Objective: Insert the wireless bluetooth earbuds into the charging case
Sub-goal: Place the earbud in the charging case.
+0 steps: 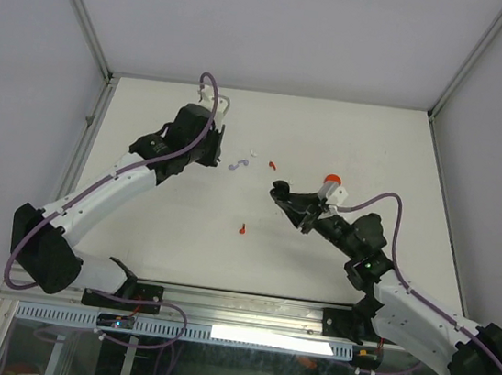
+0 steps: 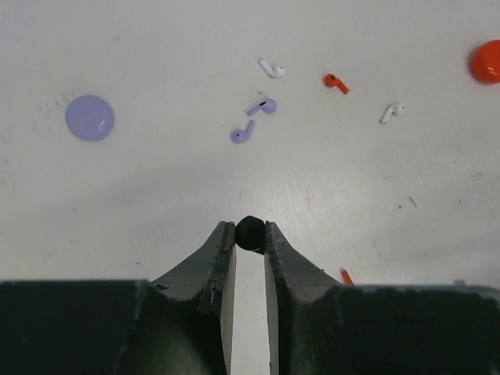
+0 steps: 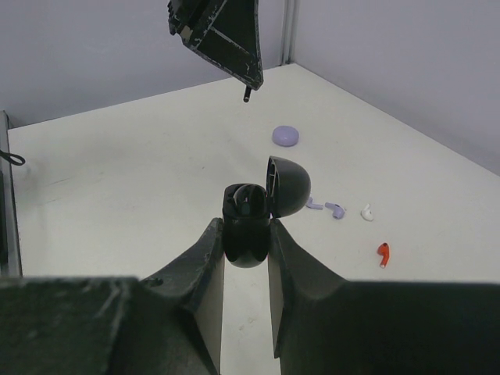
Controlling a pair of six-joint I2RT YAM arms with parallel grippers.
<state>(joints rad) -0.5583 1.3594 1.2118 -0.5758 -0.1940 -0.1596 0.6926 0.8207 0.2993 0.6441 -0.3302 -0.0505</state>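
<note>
as left end effector pinches a black earbud, right end effector clamps the open case

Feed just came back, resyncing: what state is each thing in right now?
left gripper: shut on black earbud
black earbud: pinched, off the table
right gripper: shut on black case
black case: held, lid open
lavender case: closed, on table
red case: looks closed, on table
lavender earbuds, white earbuds, red earbuds: loose on table

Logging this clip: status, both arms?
Left gripper shut on black earbud. Right gripper shut on open black case. Not yet inserted. Loose earbuds clear of both.
</note>
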